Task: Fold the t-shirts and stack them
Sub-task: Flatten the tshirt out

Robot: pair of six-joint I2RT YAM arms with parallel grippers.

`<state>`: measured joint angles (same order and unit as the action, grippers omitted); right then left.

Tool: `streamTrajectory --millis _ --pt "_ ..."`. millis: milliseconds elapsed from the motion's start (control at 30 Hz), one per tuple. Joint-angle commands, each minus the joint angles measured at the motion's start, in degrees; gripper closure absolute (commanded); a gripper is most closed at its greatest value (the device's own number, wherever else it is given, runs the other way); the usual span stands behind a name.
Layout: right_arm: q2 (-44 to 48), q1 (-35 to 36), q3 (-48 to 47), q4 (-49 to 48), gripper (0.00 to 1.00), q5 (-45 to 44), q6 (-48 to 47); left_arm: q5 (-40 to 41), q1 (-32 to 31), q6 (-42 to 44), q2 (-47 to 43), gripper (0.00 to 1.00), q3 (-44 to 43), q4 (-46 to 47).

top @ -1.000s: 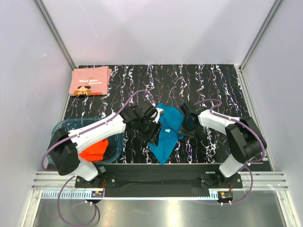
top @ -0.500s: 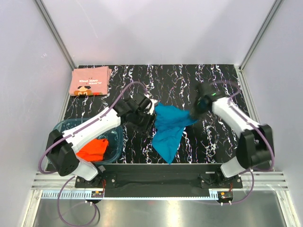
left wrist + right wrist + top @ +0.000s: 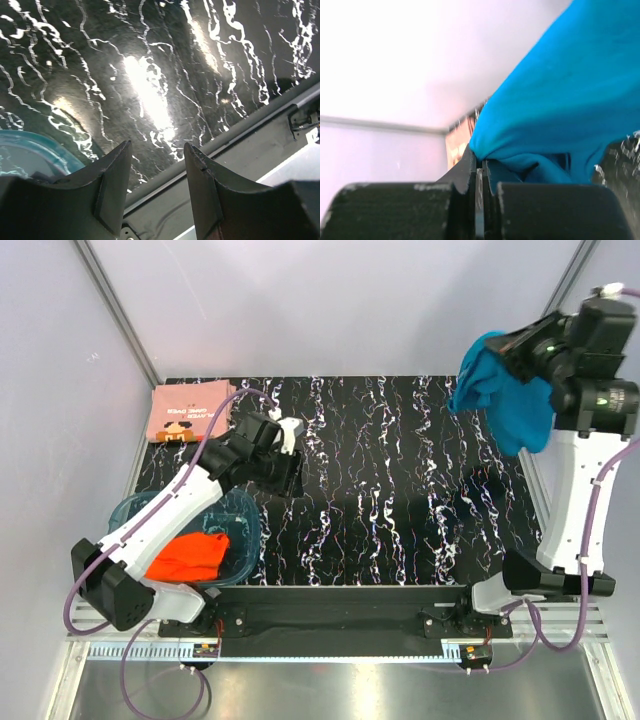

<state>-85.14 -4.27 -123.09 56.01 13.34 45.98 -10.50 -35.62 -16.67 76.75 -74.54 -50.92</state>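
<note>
- Up goes the blue shirt (image 3: 505,400): half a second ago it lay between both arms at the middle of the table (image 3: 400,510). Now it hangs bunched in the air at 2 o'clock, clear of the surface.
- My right gripper (image 3: 480,167) has carried it up there. In the wrist view its jaws are pinched tight on a fold of the cloth.
- My left gripper (image 3: 157,155) has let go and pulled back toward 10 o'clock. Its jaws stand apart with nothing between them, only bare table below.
- The pink shirt (image 3: 190,410) lies folded in the 10 o'clock corner.
- The orange shirt (image 3: 190,555) sits crumpled in the tub (image 3: 130,508) at 8 o'clock.
- My reading is that one shirt is done. The blue one hangs from a single grip and must be laid flat before I can fold it, and the orange one has not been started.
</note>
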Motion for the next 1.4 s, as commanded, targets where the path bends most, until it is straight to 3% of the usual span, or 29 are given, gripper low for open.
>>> streamTrajectory --millis 0,167,300,400,533,600,667,733,933,1033,1133,1267,1367 --pt "-4.5 -6.77 -5.84 3.67 1.0 0.89 0.78 -2.06 1.42 2.69 -2.04 0.49 -1.04 2.05" --pt "-8.19 -3.83 1.25 -3.35 1.0 8.61 5.96 -3.12 2.39 3.39 -3.1 0.49 -0.08 2.49" --pt "-14.24 9.52 7.57 -2.58 1.0 11.0 5.0 -2.95 3.45 3.48 -3.98 0.49 0.8 2.66" --pt "-16.89 19.72 15.56 -8.34 0.99 13.98 7.54 -2.51 4.41 3.66 -4.77 0.49 1.24 2.49" --pt "-21.46 25.01 15.61 -11.54 0.69 15.84 6.25 -1.89 5.47 3.57 -5.03 0.49 1.77 2.31" --pt "-23.83 23.97 10.71 -6.13 0.45 10.41 -0.42 -2.24 5.56 3.57 -4.51 0.47 1.77 2.66" --pt "-25.42 20.56 7.88 -0.93 0.32 7.15 -6.65 -3.29 5.56 3.31 -3.63 0.43 1.42 3.28" --pt "-25.52 17.38 9.43 5.15 0.3 3.64 -9.05 -4.26 5.56 2.43 -2.22 0.4 0.98 4.42" --pt "-18.92 5.25 28.86 -1.69 0.26 -6.19 -12.91 -7.43 5.56 -0.12 3.65 0.35 1.16 12.49" --pt "-21.9 2.17 28.43 -0.81 0.24 -11.4 -14.68 -7.34 5.56 -2.93 10.48 0.34 -1.47 15.49" --pt "-25.06 -2.31 27.38 -1.95 0.22 -10.89 -14.78 -5.41 5.64 -6.0 18.4 0.34 -6.22 15.67" --pt "-31.91 -5.83 22.12 1.89 0.21 -12.02 -16.79 -0.84 7.05 -8.46 28.77 0.32 -15.09 9.09" --pt "-31.06 -6.01 25.85 1.22 0.21 -10.98 -17.41 -0.66 7.49 -9.87 29.43 0.32 -12.92 7.76"
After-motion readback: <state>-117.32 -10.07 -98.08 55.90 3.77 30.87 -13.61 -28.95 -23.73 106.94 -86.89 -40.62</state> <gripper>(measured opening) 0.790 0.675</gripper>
